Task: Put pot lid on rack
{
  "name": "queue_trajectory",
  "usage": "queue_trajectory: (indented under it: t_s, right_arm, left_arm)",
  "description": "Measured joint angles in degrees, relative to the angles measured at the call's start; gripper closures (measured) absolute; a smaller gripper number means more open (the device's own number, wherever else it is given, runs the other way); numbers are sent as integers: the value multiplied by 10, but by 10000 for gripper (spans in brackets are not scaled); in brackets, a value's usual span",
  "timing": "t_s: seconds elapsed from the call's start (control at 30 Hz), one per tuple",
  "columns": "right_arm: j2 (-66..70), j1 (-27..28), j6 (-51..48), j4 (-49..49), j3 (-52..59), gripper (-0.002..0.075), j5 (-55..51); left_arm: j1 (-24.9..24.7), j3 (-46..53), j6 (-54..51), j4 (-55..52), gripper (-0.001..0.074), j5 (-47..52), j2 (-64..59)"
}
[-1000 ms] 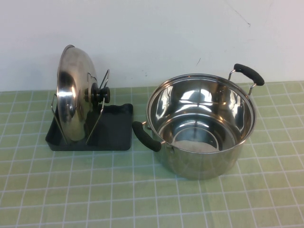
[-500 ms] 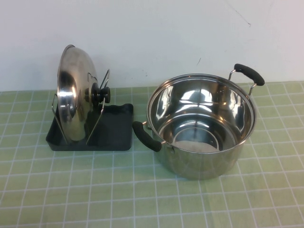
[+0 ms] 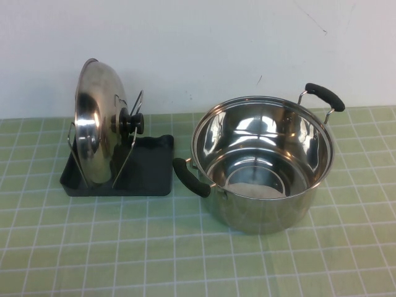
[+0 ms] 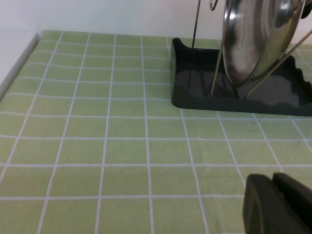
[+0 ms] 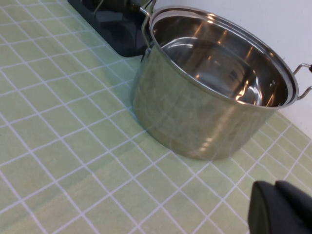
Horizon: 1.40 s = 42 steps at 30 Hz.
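Currently the pot lid (image 3: 94,127) stands on edge in the rack (image 3: 145,170), nearly upright, held between the two wire loops, with its black knob (image 3: 133,122) facing the pot (image 3: 260,164). The rack sits on the green checked tablecloth (image 3: 124,247), left of the pot and just beside its near black handle (image 3: 189,177); whether they touch I cannot tell. The pot is open and empty, upright, second handle (image 3: 323,95) at the far right.

Neither arm shows in the high view. In the left wrist view the left gripper (image 4: 280,204) appears only as a dark part at the frame corner, above bare cloth, well apart from the rack (image 4: 195,87) and lid (image 4: 253,44); jaw state cannot be told. In the right wrist view the right gripper (image 5: 282,208) appears likewise as a dark part, near the pot (image 5: 195,112) but clear of it; jaw state cannot be told.
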State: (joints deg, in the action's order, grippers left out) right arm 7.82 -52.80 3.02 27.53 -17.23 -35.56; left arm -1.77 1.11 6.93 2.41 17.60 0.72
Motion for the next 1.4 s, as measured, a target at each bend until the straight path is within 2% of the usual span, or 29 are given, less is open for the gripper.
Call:
queue_trajectory:
  t_s: [1.4]
  right_arm:
    - [0, 0, 0, 0, 0, 727, 0]
  left_arm:
    - [-12, 0, -47, -2, 735, 1, 0]
